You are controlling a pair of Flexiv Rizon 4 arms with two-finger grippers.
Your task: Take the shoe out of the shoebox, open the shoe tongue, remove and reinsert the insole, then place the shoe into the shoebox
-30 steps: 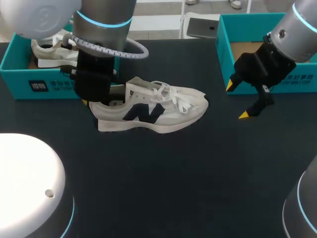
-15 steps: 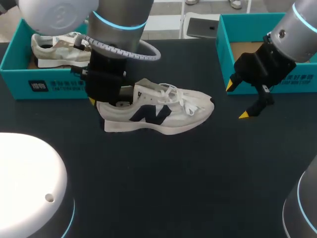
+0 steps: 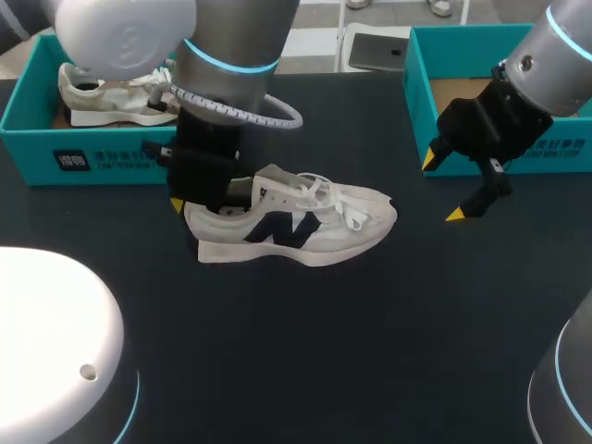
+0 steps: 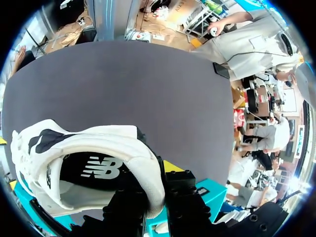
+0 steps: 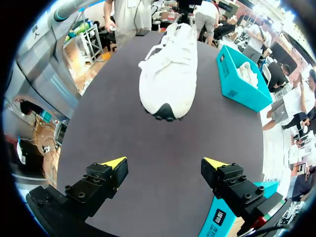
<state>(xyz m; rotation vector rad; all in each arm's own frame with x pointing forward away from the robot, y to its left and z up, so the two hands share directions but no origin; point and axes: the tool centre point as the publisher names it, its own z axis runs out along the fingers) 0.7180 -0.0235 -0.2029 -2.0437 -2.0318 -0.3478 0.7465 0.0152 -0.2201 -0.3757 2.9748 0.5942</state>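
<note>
The shoe (image 3: 296,222) hangs upright, sole down, above the middle of the table (image 3: 370,370), with its toe toward the right tool (image 3: 442,188) and its heel under the left arm. It is between the two teal boxes and outside both. It is probably light, with a soft, bending upper and loose laces, while the sole and the padded heel collar are firmer, so the heel collar is a sensible place to hold it. The left tool (image 4: 158,197) pinches exactly there, one finger inside the shoe and one outside. The right tool has its yellow tips spread wide and holds nothing. It hangs in front of the right shoebox (image 3: 421,111) and well apart from the toe. Compared with one second ago, the left arm has carried the shoe a little to the right and nearer the middle of the table, while the right arm has not moved.
</note>
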